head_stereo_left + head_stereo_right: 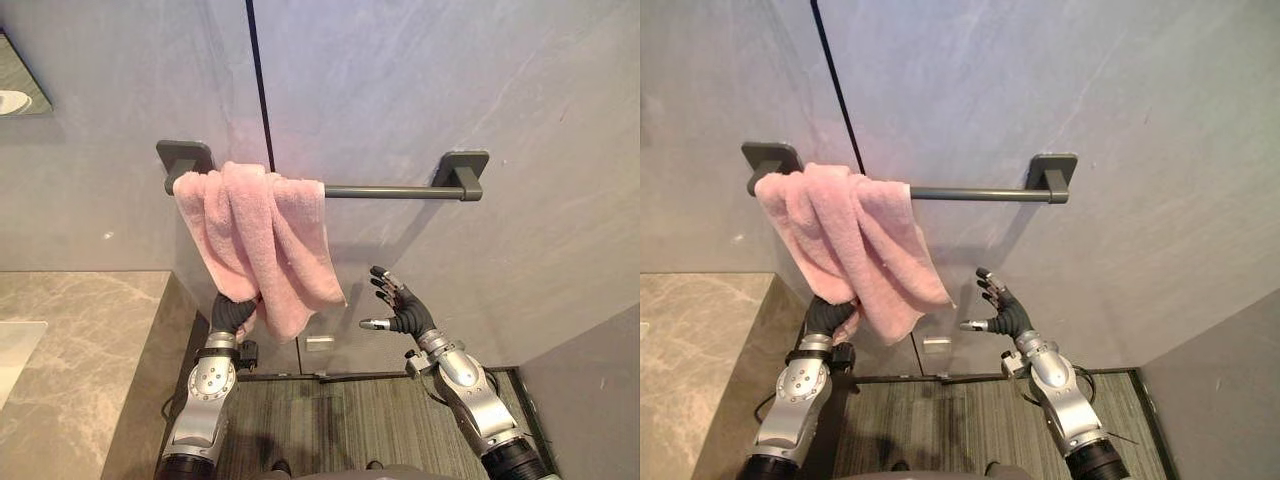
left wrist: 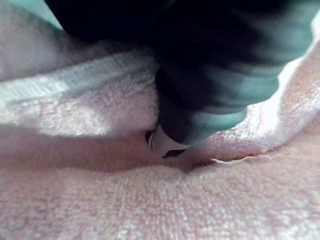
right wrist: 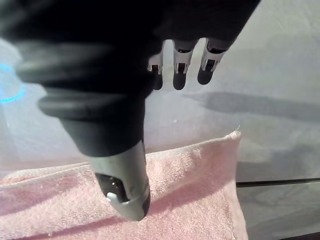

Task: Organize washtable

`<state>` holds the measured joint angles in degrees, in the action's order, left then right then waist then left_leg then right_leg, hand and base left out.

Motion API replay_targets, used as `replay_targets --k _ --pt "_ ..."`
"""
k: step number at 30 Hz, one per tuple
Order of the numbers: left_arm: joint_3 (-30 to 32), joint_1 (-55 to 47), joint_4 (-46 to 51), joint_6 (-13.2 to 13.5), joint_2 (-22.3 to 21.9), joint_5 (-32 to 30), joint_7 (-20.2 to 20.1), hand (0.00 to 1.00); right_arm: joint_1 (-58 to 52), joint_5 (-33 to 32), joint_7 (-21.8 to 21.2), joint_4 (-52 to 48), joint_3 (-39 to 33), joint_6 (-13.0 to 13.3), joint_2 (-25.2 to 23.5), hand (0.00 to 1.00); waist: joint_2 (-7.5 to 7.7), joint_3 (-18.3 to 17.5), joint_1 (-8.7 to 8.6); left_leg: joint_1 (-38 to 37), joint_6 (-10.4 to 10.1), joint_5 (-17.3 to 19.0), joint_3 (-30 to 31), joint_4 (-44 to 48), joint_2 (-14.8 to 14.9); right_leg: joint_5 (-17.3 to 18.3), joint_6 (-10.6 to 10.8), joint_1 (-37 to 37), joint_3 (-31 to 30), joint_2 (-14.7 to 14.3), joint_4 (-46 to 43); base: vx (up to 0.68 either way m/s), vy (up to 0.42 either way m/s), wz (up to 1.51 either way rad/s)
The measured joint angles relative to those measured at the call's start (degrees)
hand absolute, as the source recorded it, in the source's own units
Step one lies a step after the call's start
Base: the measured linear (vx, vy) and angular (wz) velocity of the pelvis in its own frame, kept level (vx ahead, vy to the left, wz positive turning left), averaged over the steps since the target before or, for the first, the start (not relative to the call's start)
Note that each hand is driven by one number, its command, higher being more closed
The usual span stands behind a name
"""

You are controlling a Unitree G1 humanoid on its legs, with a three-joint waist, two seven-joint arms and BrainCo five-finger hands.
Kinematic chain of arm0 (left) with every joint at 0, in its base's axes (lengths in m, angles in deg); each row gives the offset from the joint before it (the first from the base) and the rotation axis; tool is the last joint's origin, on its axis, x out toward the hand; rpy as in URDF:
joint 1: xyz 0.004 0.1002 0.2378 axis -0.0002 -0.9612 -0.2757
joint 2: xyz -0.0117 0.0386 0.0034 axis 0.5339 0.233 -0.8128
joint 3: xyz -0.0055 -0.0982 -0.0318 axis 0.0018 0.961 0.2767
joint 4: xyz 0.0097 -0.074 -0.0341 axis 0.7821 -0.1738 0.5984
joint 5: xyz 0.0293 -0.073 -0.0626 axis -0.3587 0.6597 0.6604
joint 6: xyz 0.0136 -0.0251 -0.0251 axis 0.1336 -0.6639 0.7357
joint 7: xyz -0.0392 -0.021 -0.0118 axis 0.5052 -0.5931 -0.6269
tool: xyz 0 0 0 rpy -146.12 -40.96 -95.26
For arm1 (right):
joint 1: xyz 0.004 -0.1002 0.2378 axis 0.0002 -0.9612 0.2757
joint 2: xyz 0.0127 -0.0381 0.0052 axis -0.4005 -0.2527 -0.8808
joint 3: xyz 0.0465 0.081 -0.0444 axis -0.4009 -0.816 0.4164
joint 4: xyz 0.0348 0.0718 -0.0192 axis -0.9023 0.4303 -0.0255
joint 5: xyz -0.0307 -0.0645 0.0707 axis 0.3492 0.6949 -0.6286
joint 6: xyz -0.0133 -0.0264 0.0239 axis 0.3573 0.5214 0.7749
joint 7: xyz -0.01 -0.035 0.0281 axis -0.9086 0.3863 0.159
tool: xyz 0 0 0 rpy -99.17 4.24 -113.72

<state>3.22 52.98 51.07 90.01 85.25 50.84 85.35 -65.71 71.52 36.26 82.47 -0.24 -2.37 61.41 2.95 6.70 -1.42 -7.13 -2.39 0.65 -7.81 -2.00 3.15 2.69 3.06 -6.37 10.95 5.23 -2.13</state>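
One pink towel (image 1: 265, 235) hangs bunched over the left end of one dark grey towel bar (image 1: 390, 191), which is fixed to the wall by two brackets (image 1: 463, 165). The left robot hand (image 1: 232, 314) is pushed up into the towel's lower end (fingers buried, so their state cannot be told). The right robot hand (image 1: 408, 312) is held up near the towel's right edge, fingers spread apart and apart from the cloth. One marble surface (image 1: 90, 340) lies at lower left.
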Motion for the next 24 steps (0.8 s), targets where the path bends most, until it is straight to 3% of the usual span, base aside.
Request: replay_targets --k 24 --pt "-2.71 1.31 -0.08 1.07 -1.00 4.01 -1.17 1.00 9.60 -1.75 1.14 9.89 2.50 -0.38 -3.10 0.00 0.67 -1.29 2.24 2.30 -0.11 -2.37 2.70 -1.97 0.05 -0.10 -0.11 1.72 1.89 -0.27 0.22 -0.02 -0.009 0.05"
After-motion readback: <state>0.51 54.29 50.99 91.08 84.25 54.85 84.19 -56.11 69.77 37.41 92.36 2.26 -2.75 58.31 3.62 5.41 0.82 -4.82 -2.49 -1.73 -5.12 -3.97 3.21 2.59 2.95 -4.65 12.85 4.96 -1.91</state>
